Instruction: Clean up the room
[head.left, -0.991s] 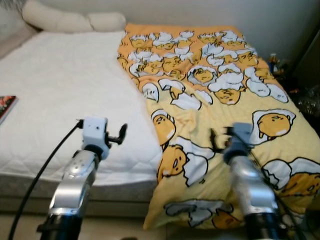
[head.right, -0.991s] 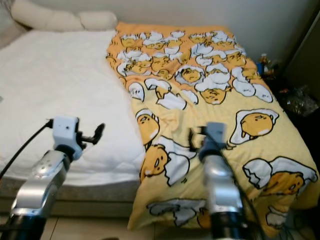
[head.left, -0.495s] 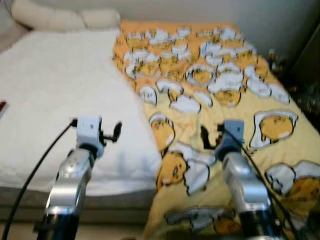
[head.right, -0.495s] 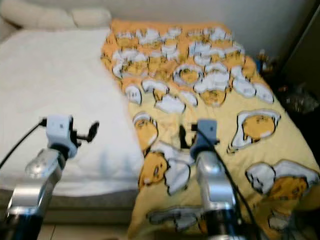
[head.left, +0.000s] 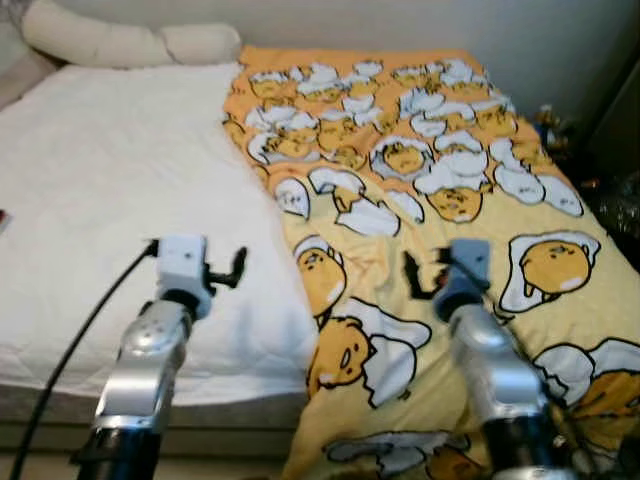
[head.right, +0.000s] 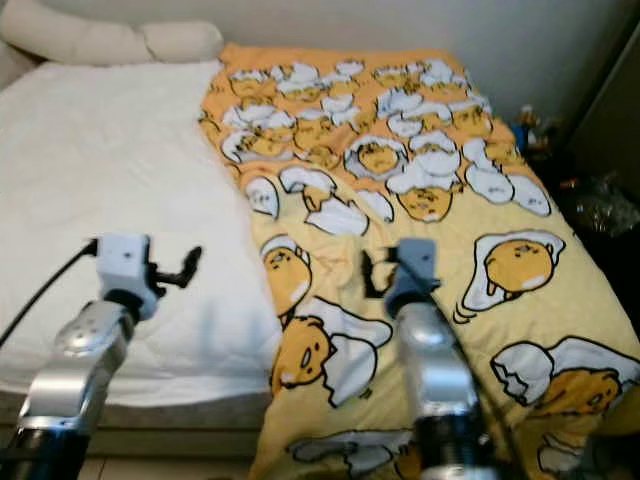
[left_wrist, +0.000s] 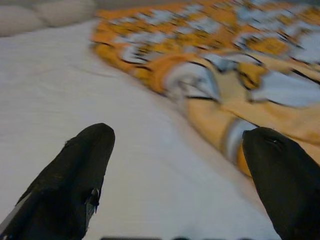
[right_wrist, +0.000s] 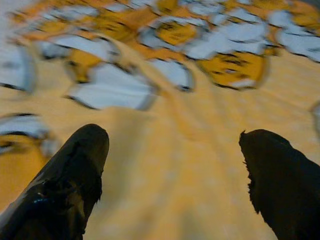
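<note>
Two pillows (head.left: 130, 42) lie at the white mattress (head.left: 110, 190) head; a yellow blanket (head.left: 440, 190) covers the right half. Left gripper (left_wrist: 180, 165) and right gripper (right_wrist: 175, 170) hover above, fingers wide apart.

Bed (head.left: 120, 200) with white quilted mattress cover takes up most of the room, seen from its foot end. Two cream pillows (head.left: 120, 42) lie at the head against a plain pale wall (head.left: 400, 22). Grey mattress side (head.left: 40, 400) shows along the near edge, with a strip of pale floor (head.left: 30, 465) below. Dark furniture (head.right: 610, 110) stands at the right, small cluttered items (head.right: 527, 128) beside it, blurry. Light is soft and even
</note>
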